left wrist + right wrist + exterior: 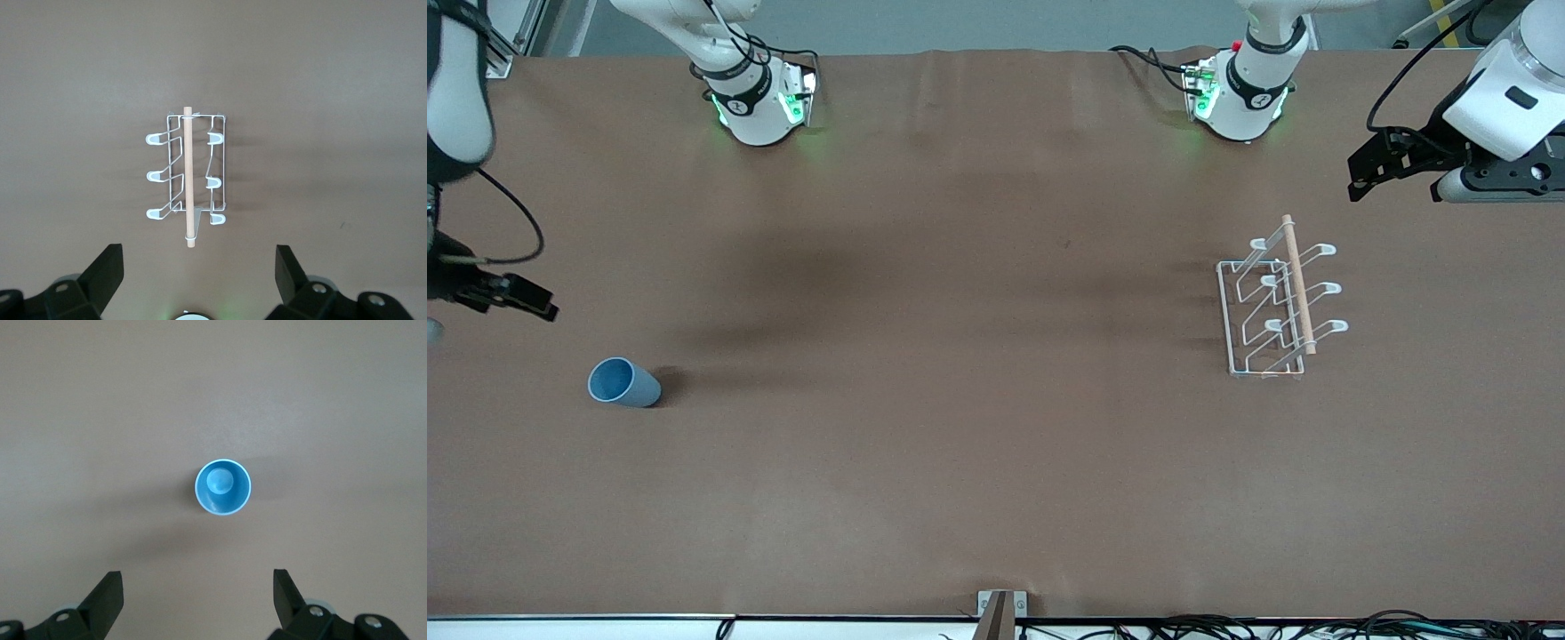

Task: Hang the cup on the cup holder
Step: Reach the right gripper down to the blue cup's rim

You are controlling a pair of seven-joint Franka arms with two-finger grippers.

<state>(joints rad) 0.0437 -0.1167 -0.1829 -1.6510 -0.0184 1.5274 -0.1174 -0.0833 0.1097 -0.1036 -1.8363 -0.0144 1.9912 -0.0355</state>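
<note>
**Left arm parked high, right arm on the move, cup and rack at opposite ends**

Cup [623,383] stands upright on the table [960,444], mouth up, toward the right arm's end and nearer the front camera than either base. Nothing touches it. The wrist view looks straight down into it, so the right gripper [198,603] seems to be lined up above it for a top-down grab. Its fingers are spread wide and hold nothing.

Cup holder [1279,302] sits toward the left arm's end, well apart from the cup, with its wooden rod [1298,283] on top and all prongs bare. The left gripper [199,280] hangs over the table just beside the rack, fingers wide apart and empty. Its camera centres the rack, which looks like a waiting arm keeping watch on it.

My read: the reach for the cup is under way, and the pick comes first. The smooth tapered cup may slip.
</note>
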